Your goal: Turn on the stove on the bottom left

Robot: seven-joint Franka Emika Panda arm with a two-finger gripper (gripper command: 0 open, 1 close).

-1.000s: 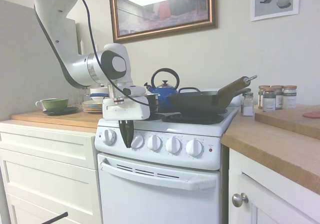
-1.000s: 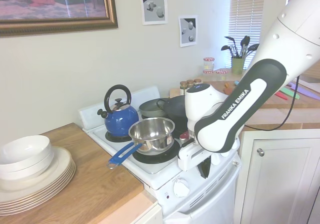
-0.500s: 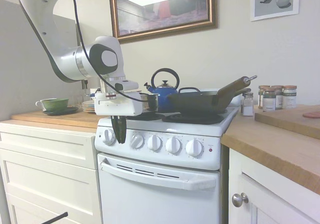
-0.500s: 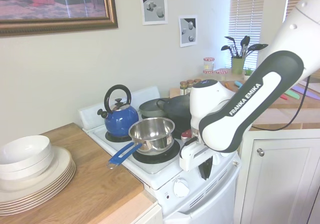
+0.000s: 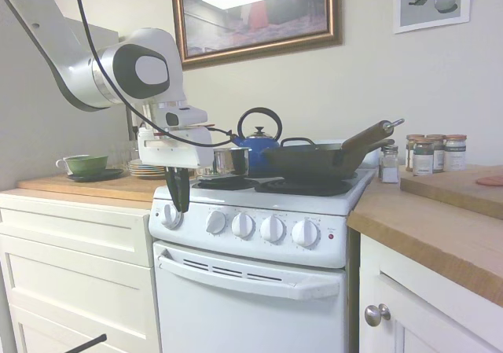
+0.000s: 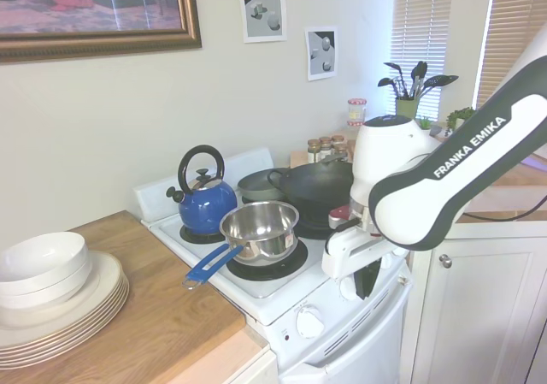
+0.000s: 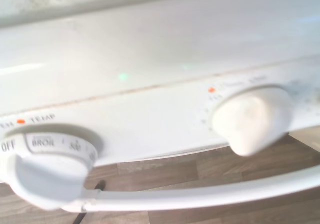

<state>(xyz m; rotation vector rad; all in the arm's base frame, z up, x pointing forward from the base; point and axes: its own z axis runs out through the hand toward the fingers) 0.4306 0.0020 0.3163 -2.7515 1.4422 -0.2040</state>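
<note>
First exterior view: the stove (image 5: 259, 235) stands between white drawer cabinets (image 5: 75, 266) on the left and a wooden counter (image 5: 440, 227) on the right. The gripper (image 5: 178, 200) points downward just in front of the leftmost knob (image 5: 170, 216), fingers close together and holding nothing.

Second exterior view: a steel saucepan (image 6: 259, 228) occupies a near burner and a blue kettle (image 6: 203, 201) the one behind it.

Wrist view: two knobs appear, one marked OFF and BROIL (image 7: 45, 169), one plain (image 7: 252, 121).
</note>
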